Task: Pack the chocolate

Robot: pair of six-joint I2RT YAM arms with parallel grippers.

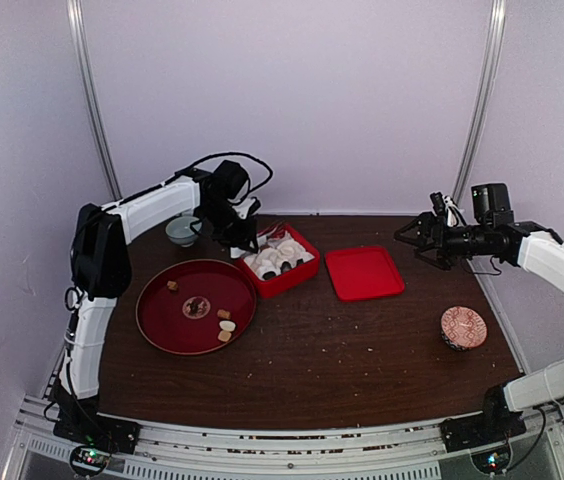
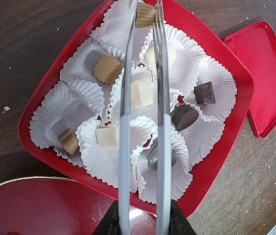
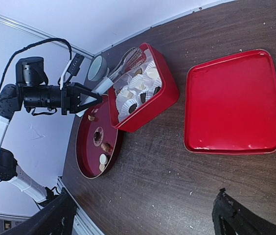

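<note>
Tabletop (image 1: 362,340), chocolate (image 2: 107,68) beneath tongs (image 2: 124,122) in left gripper (image 2: 145,223)

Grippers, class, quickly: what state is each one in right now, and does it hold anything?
Left gripper: closed on the metal tongs, which pinch a tan chocolate piece.
Right gripper: open, holding nothing.

Tan, cream and dark chocolate (image 2: 107,68) sits in paper cups (image 2: 93,162) in the red box (image 2: 242,88). A few pieces lie loose on the round plate (image 1: 162,322) left of it.
</note>
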